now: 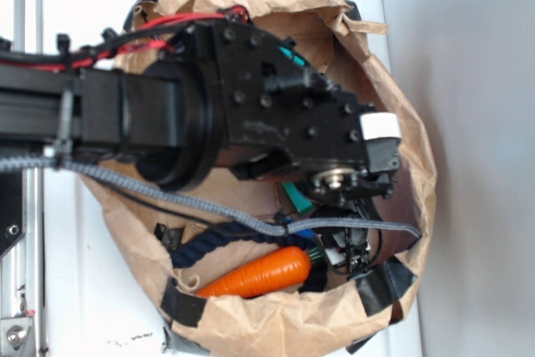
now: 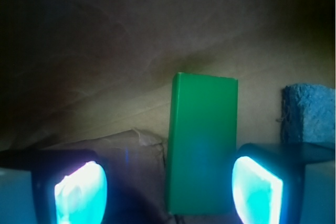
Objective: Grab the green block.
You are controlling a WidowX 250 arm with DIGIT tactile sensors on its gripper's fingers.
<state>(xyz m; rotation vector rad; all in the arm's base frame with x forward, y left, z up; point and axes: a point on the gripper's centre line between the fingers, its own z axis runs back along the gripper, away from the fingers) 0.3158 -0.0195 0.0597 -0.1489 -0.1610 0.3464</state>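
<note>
Now the claw (image 2: pixel 170 192) gapes open — green block (image 2: pixel 202 140) between its pads, untouched

blue sponge (image 2: pixel 310 113) crowds the right pad (image 2: pixel 257 190); bag floor (image 2: pixel 105 77) left is open.

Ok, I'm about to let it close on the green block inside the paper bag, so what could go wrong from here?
1. The green block sits off-center between the open fingers, nearer the right pad, so closing may push or twist it rather than pinch it squarely.
2. The blue sponge lies just beyond the right finger and could get bumped.
3. The exterior view shows the gripper deep inside the crumpled paper bag, with a gray cable draped across; either might snag.
</note>
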